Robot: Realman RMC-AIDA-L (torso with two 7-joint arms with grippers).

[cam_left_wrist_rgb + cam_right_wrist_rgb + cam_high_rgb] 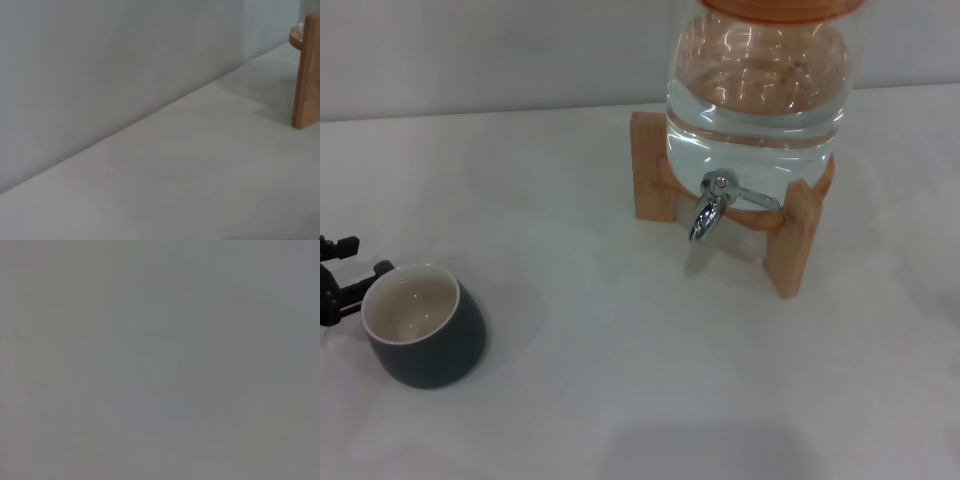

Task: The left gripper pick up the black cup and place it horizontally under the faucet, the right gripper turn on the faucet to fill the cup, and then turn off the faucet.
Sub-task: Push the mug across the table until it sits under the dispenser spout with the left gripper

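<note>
The black cup [428, 330] stands upright on the white table at the near left, its cream inside facing up. My left gripper [348, 266] pokes in from the left edge right beside the cup's rim, open, with nothing between its black fingers [362, 283]; the nearer finger almost touches the rim. The chrome faucet [710, 210] hangs from the front of the clear glass jar [755, 90], well to the right of the cup and farther back, with its lever pointing right. The right gripper is out of view; the right wrist view is plain grey.
The jar holds water and rests on a wooden stand [792, 240], one leg of which shows as the wooden stand [306, 75] in the left wrist view. A grey wall runs behind the table [620, 380].
</note>
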